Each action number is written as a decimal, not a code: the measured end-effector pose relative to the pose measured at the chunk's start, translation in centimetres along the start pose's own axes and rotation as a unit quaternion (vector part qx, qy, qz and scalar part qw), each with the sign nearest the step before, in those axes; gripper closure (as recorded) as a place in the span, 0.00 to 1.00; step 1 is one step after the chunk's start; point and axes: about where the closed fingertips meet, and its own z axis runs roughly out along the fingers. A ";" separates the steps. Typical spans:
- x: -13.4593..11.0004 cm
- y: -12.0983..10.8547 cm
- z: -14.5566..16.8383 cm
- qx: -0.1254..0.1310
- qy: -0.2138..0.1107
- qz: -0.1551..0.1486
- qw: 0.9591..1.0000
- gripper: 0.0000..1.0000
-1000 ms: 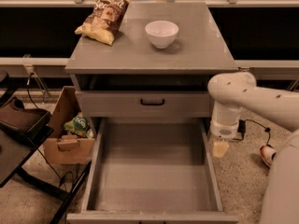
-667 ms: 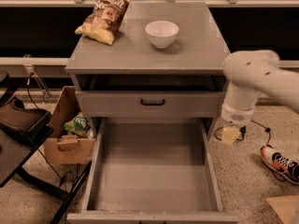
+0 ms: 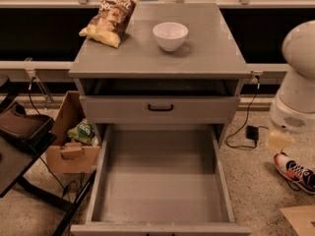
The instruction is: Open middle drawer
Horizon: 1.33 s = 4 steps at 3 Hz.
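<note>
The middle drawer [image 3: 160,181] stands pulled far out of the grey cabinet [image 3: 206,58]. It is a deep, plain grey box with nothing in it, and its front [image 3: 160,228] is at the bottom edge of the view. Above it the first drawer [image 3: 197,109], with a black bar handle [image 3: 160,107], is shut. The third drawer is hidden beneath. My white arm [image 3: 298,90] hangs at the right edge. My gripper [image 3: 279,140] is low beside the cabinet's right side, apart from the drawer and holding nothing that I can see.
A chip bag [image 3: 109,21] and a white bowl [image 3: 170,35] sit on the cabinet top. A cardboard box [image 3: 69,149] with a green packet stands on the floor at the left, by a black stand [image 3: 22,146]. A shoe [image 3: 295,171], a cable and a plug [image 3: 252,132] lie at the right.
My arm and gripper have moved to the right, away from the open drawer's right side. The drawer has stayed pulled out.
</note>
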 end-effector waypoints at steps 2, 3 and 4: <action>1.4 2.0 -2.8 0.026 0.000 0.006 1.000 0.36; 1.4 2.0 -2.8 0.026 0.000 0.006 1.000 0.07; 1.4 2.0 -2.8 0.026 0.000 0.006 1.000 0.00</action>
